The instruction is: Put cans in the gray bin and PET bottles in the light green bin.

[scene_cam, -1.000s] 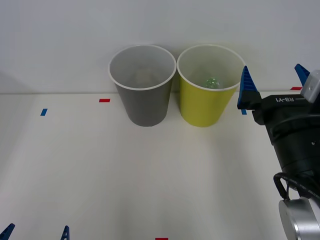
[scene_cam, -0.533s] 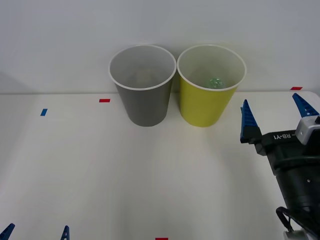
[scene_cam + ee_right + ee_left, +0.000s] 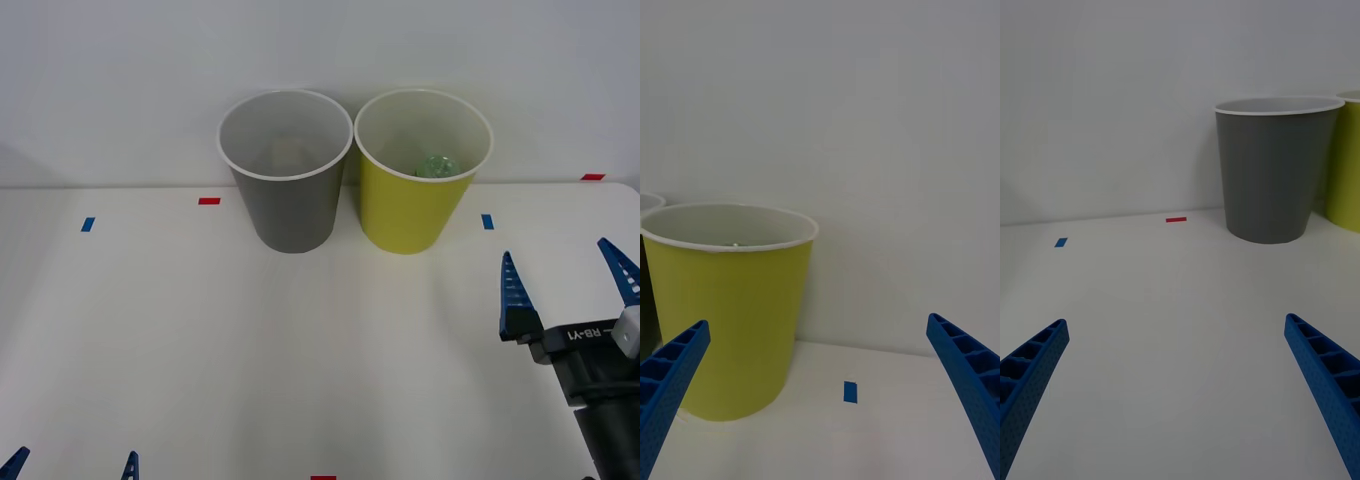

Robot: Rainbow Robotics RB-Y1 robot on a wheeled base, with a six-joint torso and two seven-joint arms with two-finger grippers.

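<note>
White counter: PET bottle already lies inside the light green bin at the back edge; gray bin seems empty. Right hand spread, holding nothing; left hand spread too.

The right tool, fingers spread, faces the light green bin and blue tape mark.

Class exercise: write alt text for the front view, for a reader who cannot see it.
A gray bin and a light green bin stand side by side on a white table; a green bottle lies inside the green one. The right gripper hangs open at the right.
</note>
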